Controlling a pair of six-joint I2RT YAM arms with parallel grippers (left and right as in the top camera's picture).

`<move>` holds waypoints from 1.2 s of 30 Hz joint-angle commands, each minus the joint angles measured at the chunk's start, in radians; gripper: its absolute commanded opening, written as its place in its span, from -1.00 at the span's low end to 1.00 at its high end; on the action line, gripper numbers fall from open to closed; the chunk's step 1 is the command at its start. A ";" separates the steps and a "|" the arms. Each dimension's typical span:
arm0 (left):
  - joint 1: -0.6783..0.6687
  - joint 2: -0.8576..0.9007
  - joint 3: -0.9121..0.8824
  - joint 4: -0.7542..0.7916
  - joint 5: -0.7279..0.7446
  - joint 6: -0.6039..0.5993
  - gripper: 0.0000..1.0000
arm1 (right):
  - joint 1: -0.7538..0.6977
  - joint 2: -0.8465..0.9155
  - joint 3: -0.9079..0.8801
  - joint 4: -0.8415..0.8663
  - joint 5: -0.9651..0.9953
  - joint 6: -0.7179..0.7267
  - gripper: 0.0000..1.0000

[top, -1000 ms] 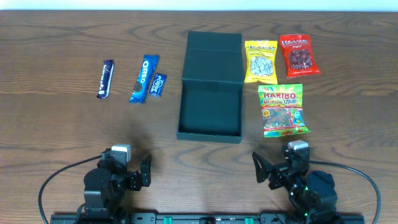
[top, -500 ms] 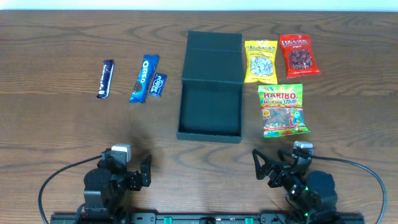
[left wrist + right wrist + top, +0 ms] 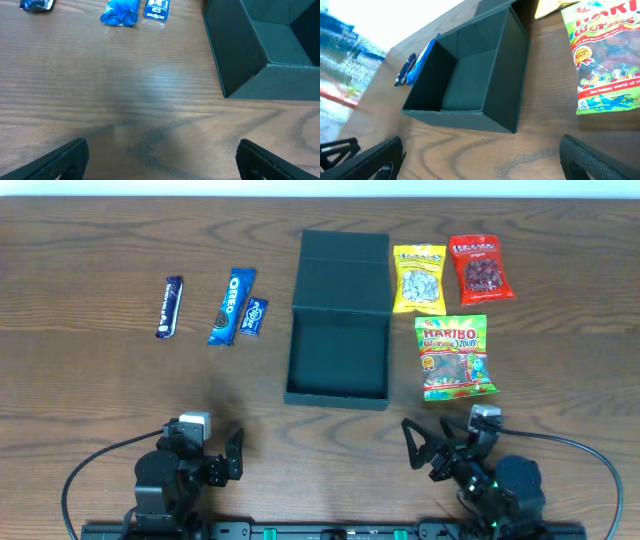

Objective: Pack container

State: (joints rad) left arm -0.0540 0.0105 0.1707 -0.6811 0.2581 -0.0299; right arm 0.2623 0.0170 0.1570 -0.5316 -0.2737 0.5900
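Observation:
The dark teal container (image 3: 338,355) stands open in the middle of the table, its flap lid (image 3: 342,272) laid back behind it. It looks empty in the left wrist view (image 3: 260,55) and the right wrist view (image 3: 470,80). A Haribo packet (image 3: 455,357) lies right of it, also in the right wrist view (image 3: 605,60). Behind that lie a yellow packet (image 3: 419,279) and a red packet (image 3: 481,268). An Oreo pack (image 3: 231,306), a small blue pack (image 3: 255,317) and a dark bar (image 3: 171,306) lie to the left. My left gripper (image 3: 160,160) and right gripper (image 3: 480,160) are open and empty near the front edge.
Black cables (image 3: 90,465) loop from both grippers out to the sides and back to the front edge. The wooden table (image 3: 100,390) runs wide on both sides. A bright background beyond the table's far edge shows at the left of the right wrist view (image 3: 345,50).
The right arm has turned slightly, its gripper shifting a little to the left. The left arm and all objects have stayed still.

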 commanded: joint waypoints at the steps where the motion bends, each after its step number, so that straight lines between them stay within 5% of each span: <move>1: 0.005 -0.007 -0.005 -0.002 -0.006 -0.011 0.91 | 0.006 0.032 0.017 -0.004 -0.002 -0.060 0.92; 19: 0.005 -0.007 -0.005 -0.003 -0.006 -0.011 0.90 | -0.001 0.861 0.494 -0.042 0.456 -0.351 0.99; 36: 0.005 -0.007 -0.005 -0.002 -0.006 -0.011 0.90 | -0.161 1.461 0.609 0.198 0.449 -0.494 0.82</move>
State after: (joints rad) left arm -0.0540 0.0101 0.1707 -0.6807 0.2550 -0.0299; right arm 0.1158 1.4342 0.7521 -0.3542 0.1627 0.1276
